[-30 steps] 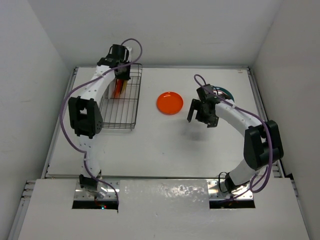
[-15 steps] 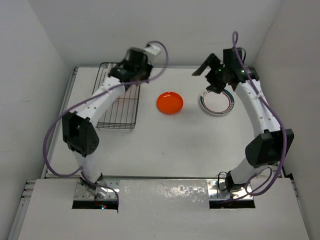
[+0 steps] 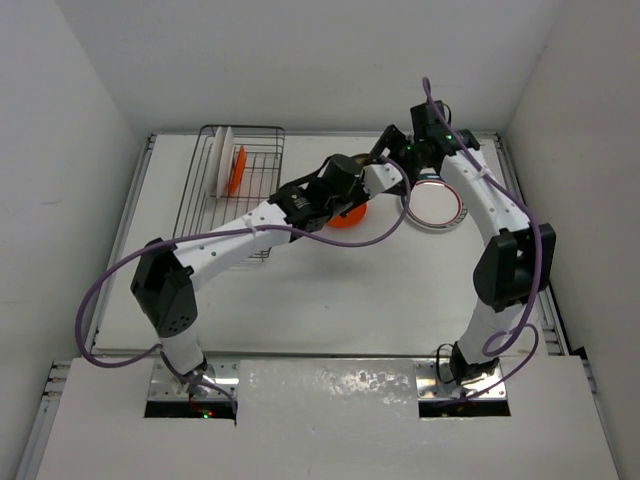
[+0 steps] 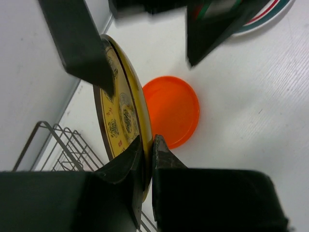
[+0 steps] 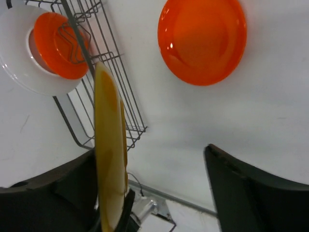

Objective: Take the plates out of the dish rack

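My left gripper (image 4: 148, 145) is shut on the lower rim of a yellowish patterned plate (image 4: 118, 111), held upright above the table. My right gripper (image 5: 159, 193) is open, and the plate's edge (image 5: 108, 150) stands between its jaws, close to one finger (image 4: 82, 43). In the top view the two grippers meet at the back centre, left gripper (image 3: 372, 178) and right gripper (image 3: 392, 150). An orange plate (image 3: 345, 217) lies flat below them. A white plate with a teal-and-red rim (image 3: 437, 205) lies to its right. The dish rack (image 3: 240, 215) holds an upright white plate (image 3: 222, 160) and an orange plate (image 3: 238, 170).
The left arm (image 3: 250, 235) stretches diagonally across the table from the near left. The rack stands at the far left by the wall. The back wall is close behind the grippers.
My left arm has swung from the rack to the back centre with the yellowish plate. My right gripper has moved left so that its open jaws stand round the plate.
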